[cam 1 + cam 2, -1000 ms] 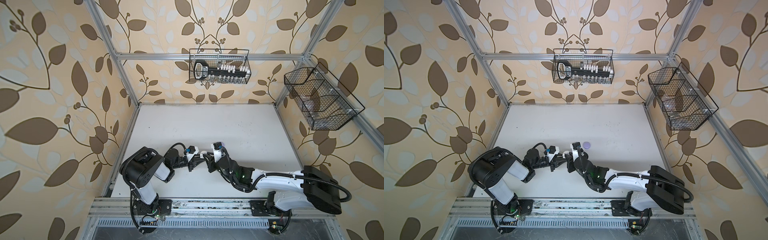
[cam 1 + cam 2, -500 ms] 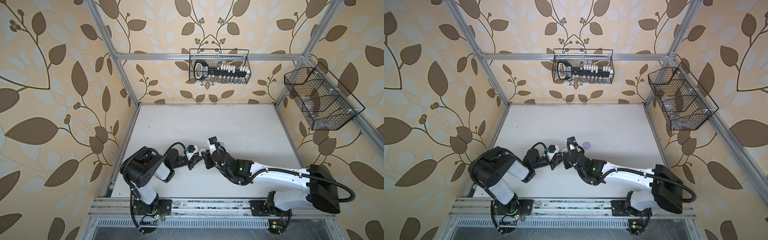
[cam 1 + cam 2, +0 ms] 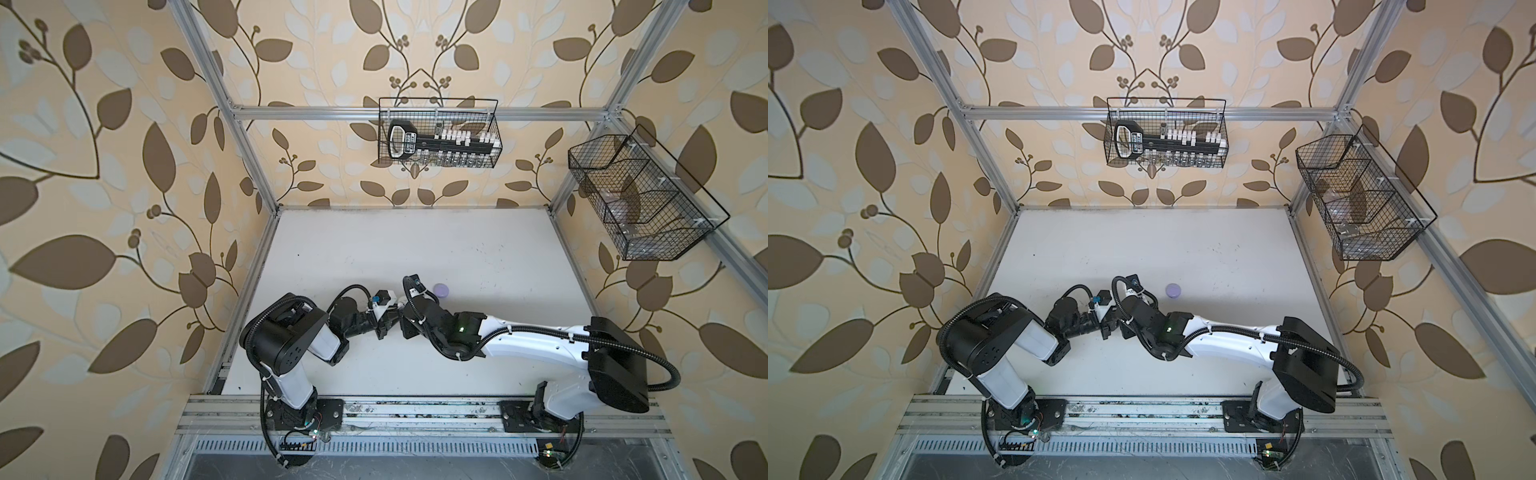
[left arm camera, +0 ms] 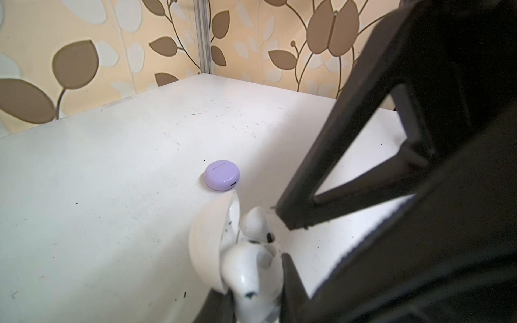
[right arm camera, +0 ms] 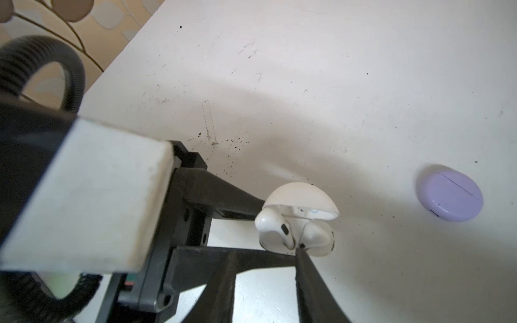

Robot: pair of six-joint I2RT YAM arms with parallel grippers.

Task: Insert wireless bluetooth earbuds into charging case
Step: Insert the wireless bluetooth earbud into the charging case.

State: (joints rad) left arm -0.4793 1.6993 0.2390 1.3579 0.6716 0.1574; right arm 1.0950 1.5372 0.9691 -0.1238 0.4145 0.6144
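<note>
Earbuds [image 5: 272, 223]: two white, in open white case [image 5: 302, 195] | left gripper [image 5: 277, 230]: pinching case base | right gripper [image 4: 281, 237]: jaws spread, one tip against earbuds | grippers meet lower-centre in both top views | lavender case [image 3: 441, 289]: closed, near, toward upper right

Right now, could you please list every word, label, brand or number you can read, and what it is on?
Nothing is legible.
On the black tool in the back wire basket: a lettered label, too small to read.
On the white case, inside its open lid: faint marks, too blurred to read.
On the lavender case: no lettering shows.
</note>
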